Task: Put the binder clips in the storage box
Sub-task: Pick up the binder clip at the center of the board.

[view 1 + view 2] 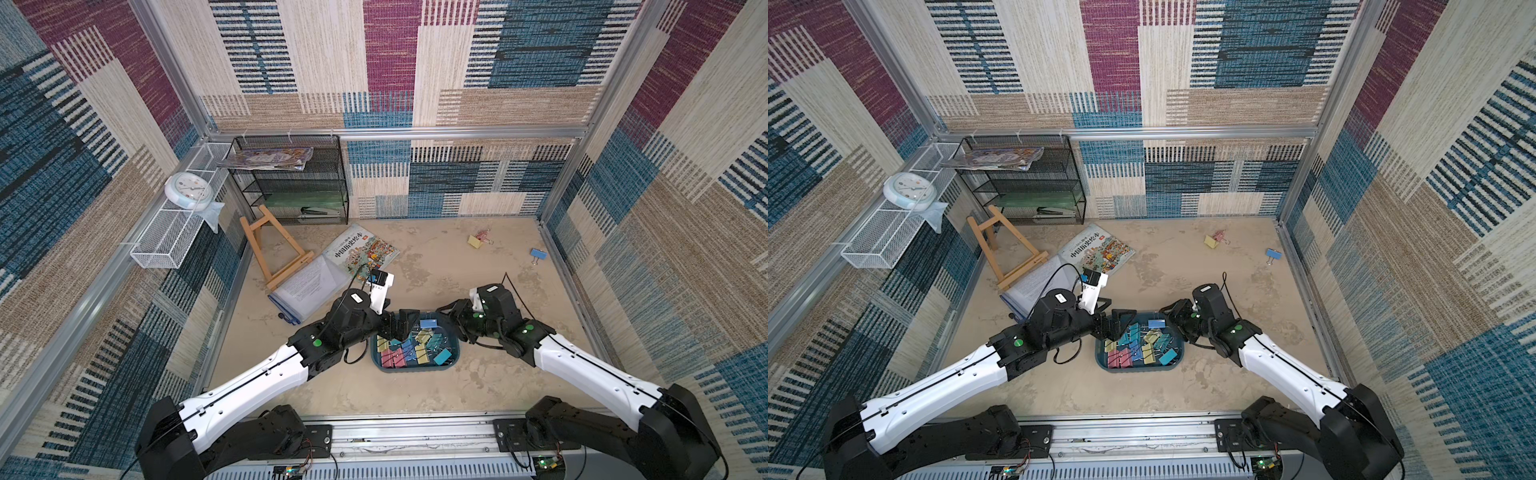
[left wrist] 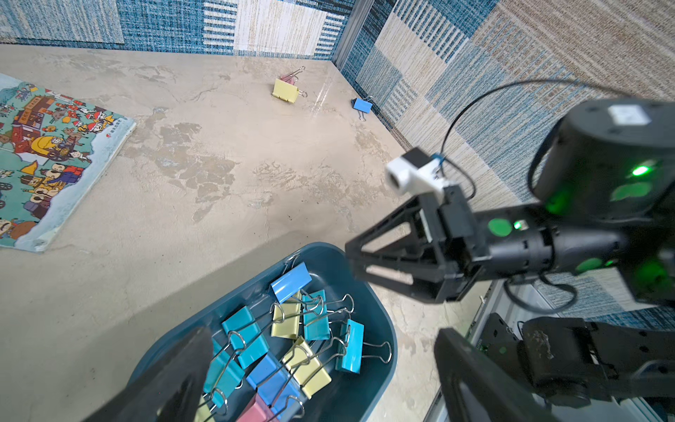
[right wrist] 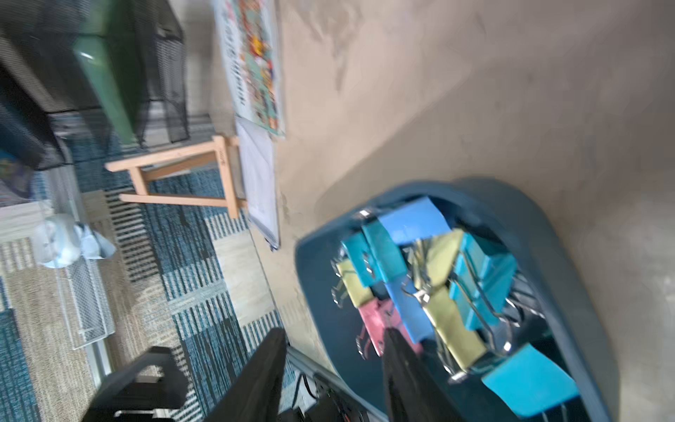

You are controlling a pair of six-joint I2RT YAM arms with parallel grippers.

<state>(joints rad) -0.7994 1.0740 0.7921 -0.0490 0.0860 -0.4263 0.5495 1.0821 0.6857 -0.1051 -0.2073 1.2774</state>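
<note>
The dark teal storage box [image 1: 415, 369] [image 1: 1138, 369] sits at the table's near middle with several pastel binder clips [image 1: 417, 347] piled in it. My left gripper [image 1: 397, 328] [image 2: 325, 380] hangs wide open over the box's far left end, holding nothing. My right gripper [image 1: 455, 313] [image 3: 334, 365] is at the box's far right corner, jaws apart and empty. A light blue clip [image 1: 428, 323] [image 3: 412, 219] lies in the box just beside it. Loose on the far right table are a yellow clip [image 1: 473, 242] [image 2: 285, 90], a pink clip [image 1: 483, 236] and a blue clip [image 1: 538, 253] [image 2: 362, 105] by the right wall.
A picture book [image 1: 361, 251], a clear document folder [image 1: 309, 286] and a wooden easel [image 1: 274, 253] lie at the far left. Behind them stands a black mesh rack [image 1: 291, 183]. A white wire basket [image 1: 174, 232] with a clock [image 1: 188, 190] hangs on the left wall.
</note>
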